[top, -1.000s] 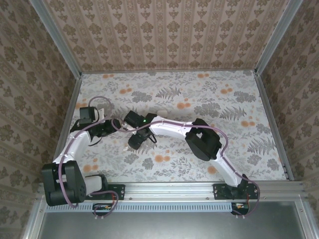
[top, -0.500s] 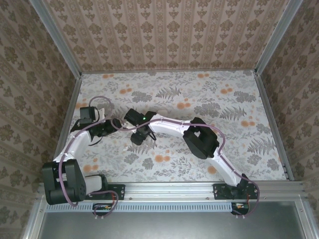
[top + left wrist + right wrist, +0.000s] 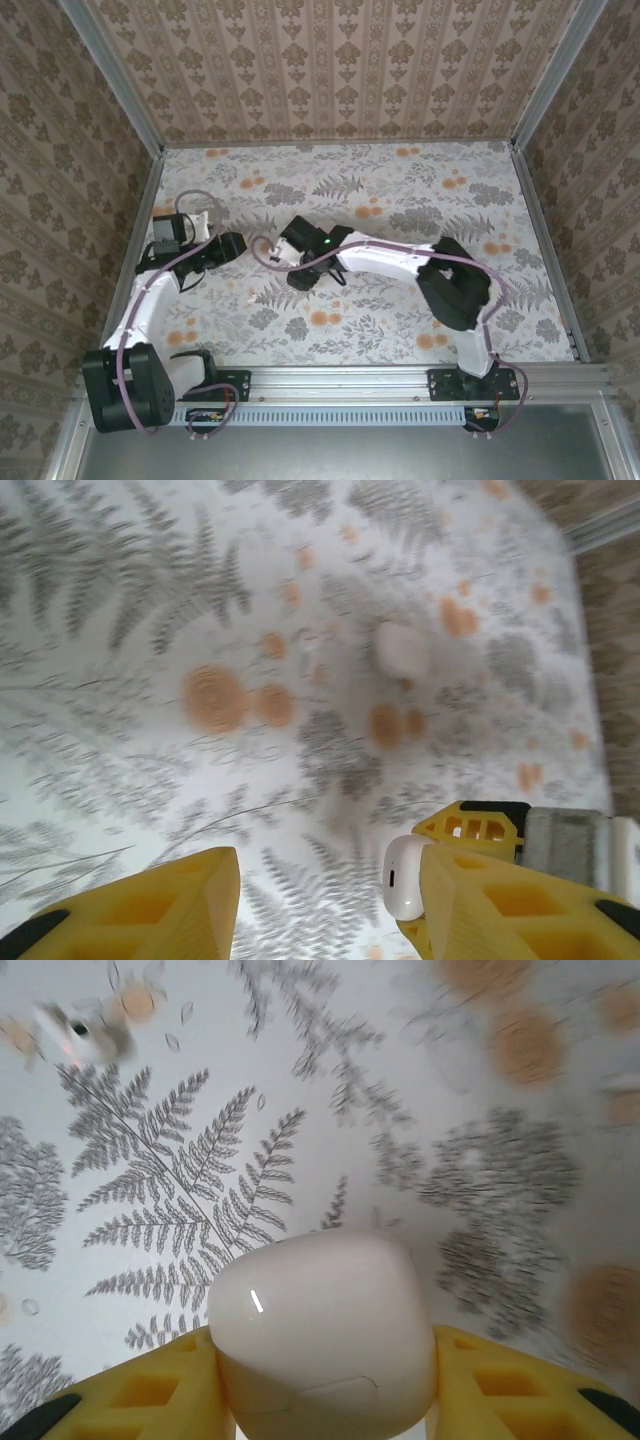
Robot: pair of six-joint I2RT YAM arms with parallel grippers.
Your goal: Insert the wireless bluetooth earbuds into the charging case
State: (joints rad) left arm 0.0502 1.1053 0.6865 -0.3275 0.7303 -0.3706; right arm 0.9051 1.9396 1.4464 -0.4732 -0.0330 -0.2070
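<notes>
White charging case [image 3: 325, 1335] clamped between right jaws, gripped on both sides, rounded end foremost. Earbud [image 3: 75, 1030] lies on bench [image 3: 330, 1110] ahead-left of case, well apart. It is blurred, so long axis and heading cannot be told. Right arm [image 3: 400, 262] stretched low leftward, elbow bent. Left arm [image 3: 150, 290] extends toward case. Left jaws stand apart, nothing between them.

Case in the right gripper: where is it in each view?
Top external: case left of centre, in the right gripper.
Right wrist: case bottom centre, between the yellow fingers.
Left wrist: can't match it; a blurred white blob lies upper right.
Shared landmark: the fern-and-orange-flower table cover.
</notes>
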